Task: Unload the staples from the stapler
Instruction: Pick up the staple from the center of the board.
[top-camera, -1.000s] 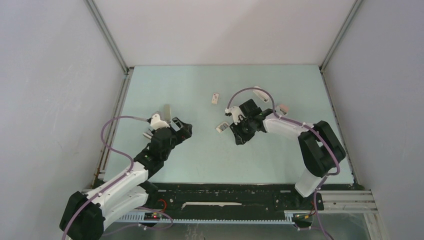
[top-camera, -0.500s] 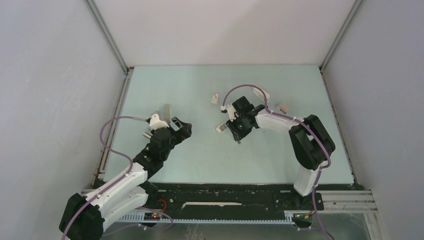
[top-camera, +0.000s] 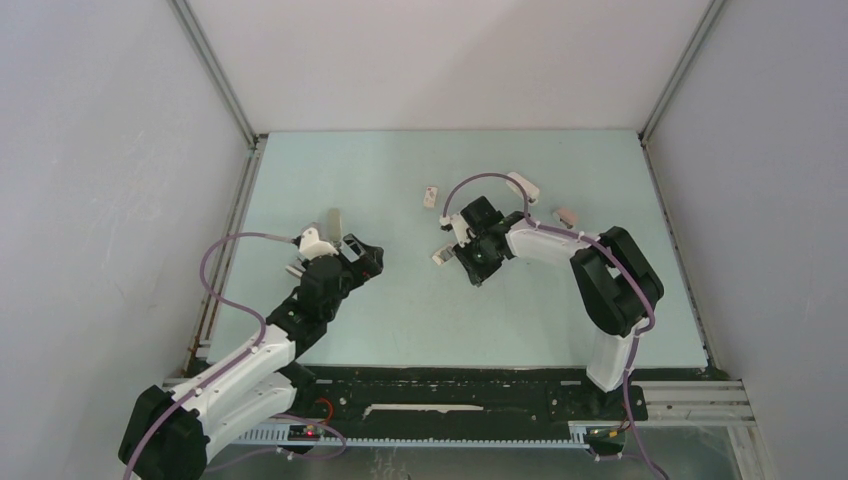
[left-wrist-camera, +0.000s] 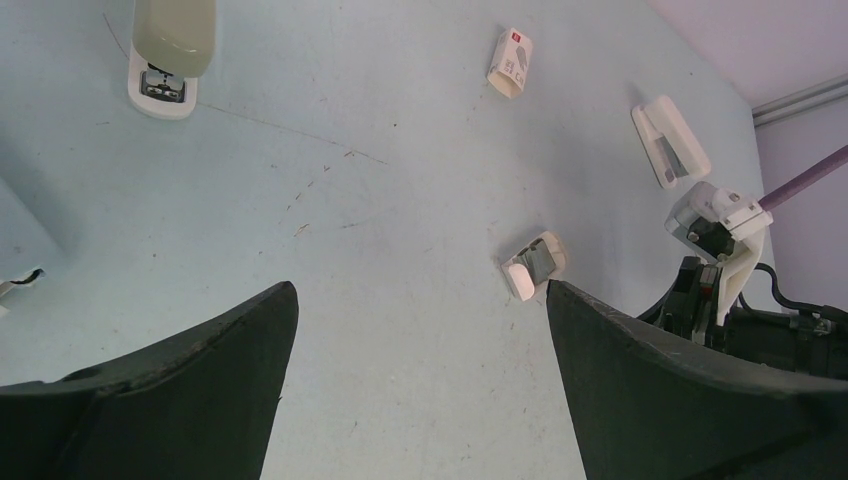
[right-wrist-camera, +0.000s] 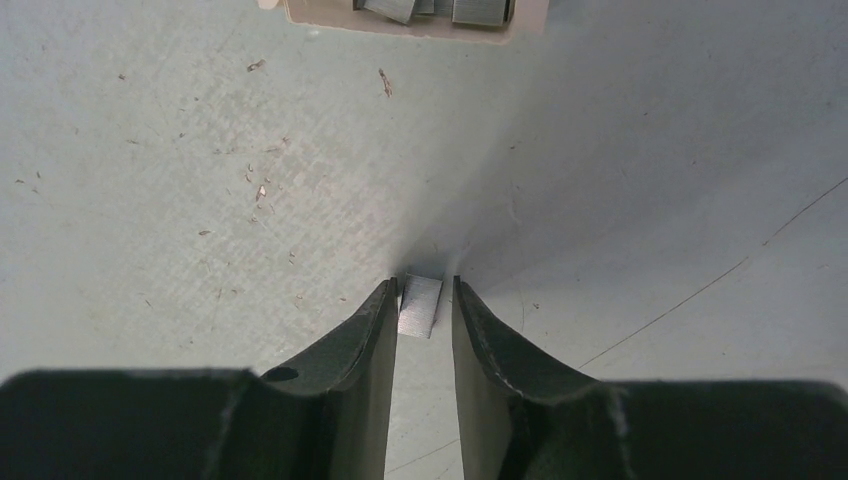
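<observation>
A short silvery strip of staples (right-wrist-camera: 419, 305) lies on the table between the fingertips of my right gripper (right-wrist-camera: 425, 292). The jaws stand narrow on either side of it. The strip lies against the left finger, with a sliver of gap at the right one. Several more staples (right-wrist-camera: 430, 9) lie in a small tan holder (left-wrist-camera: 533, 265) just ahead. A grey stapler (top-camera: 333, 221) lies beside my left gripper (left-wrist-camera: 420, 290), which hangs wide open over bare table. In the top view my right gripper (top-camera: 470, 264) is low at mid-table.
A white stapler (top-camera: 523, 186) lies at the back right with a small pink piece (top-camera: 565, 215) near it. A small white box (top-camera: 431, 196) sits behind the tan holder. Grey walls enclose the table on three sides.
My right arm has shifted a little to the left and its jaws have narrowed around the staple strip. The left arm has not moved.
</observation>
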